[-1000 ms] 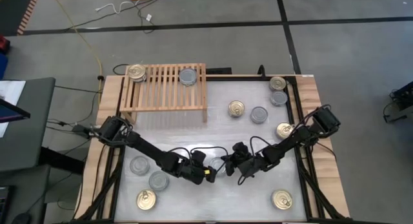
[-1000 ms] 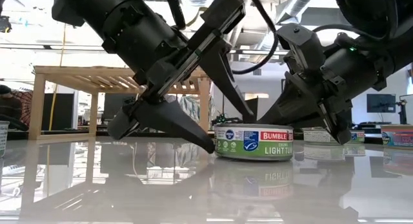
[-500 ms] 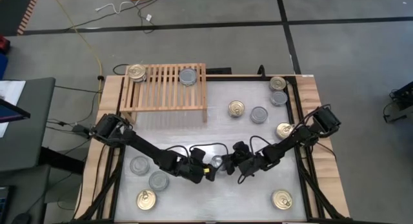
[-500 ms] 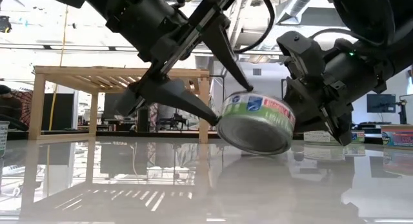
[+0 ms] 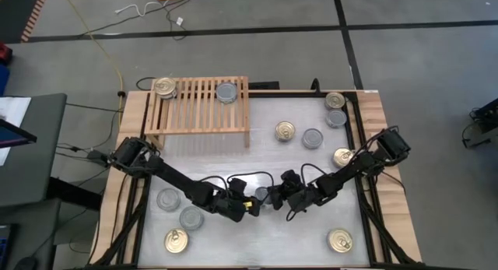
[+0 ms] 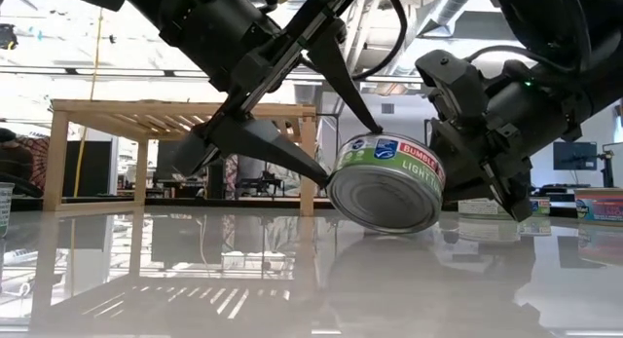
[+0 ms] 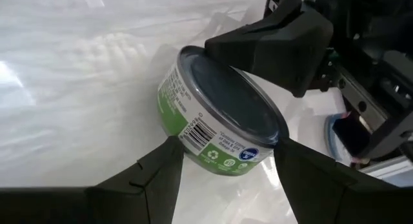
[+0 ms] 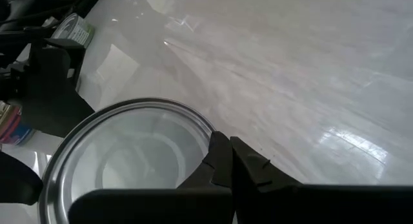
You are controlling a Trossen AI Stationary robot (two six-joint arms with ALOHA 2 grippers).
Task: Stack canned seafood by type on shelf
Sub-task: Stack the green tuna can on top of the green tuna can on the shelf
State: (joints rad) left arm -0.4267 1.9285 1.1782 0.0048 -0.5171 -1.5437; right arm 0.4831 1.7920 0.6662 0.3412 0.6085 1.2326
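A tuna can (image 6: pixel 387 187) with a green and red label is tilted at the table's middle (image 5: pixel 262 194), one flat silver face turned toward the near edge. My left gripper (image 7: pixel 226 156) is part open around it, coming from the left. From the right, my right gripper (image 8: pixel 222 153) is shut, with its tips at the can's rim. The light-wood shelf (image 5: pixel 204 106) stands at the far left. On its slats sit a gold-topped can (image 5: pixel 164 86) and a silver-topped can (image 5: pixel 226 92). My left gripper pinches the can across its short height between its two fingers (image 7: pixel 169 161), one at each rim. The fingers slant down from the table's left. The can is tilted in the hold; whether its low edge (image 6: pixel 389 229) rests on the table I cannot tell. My right gripper's shut fingertips (image 8: pixel 219 146) lie at the can's rim (image 8: pixel 208 132), on the side away from my left gripper. They slant down from the table's right. Whether they press on the rim I cannot tell.
Loose cans lie around the table: gold-topped (image 5: pixel 285 131), (image 5: pixel 343 156), (image 5: pixel 340 240), (image 5: pixel 176 240) and silver-topped (image 5: pixel 312 138), (image 5: pixel 168 198), (image 5: pixel 191 217). Two more sit at the far right corner (image 5: pixel 335 108). Bare white tabletop (image 5: pixel 257 239) lies toward the near edge.
The can lay flat on the table a second ago. My left gripper has risen slightly and rolled with it, so the can is now tipped up, its flat face turned toward the near edge.
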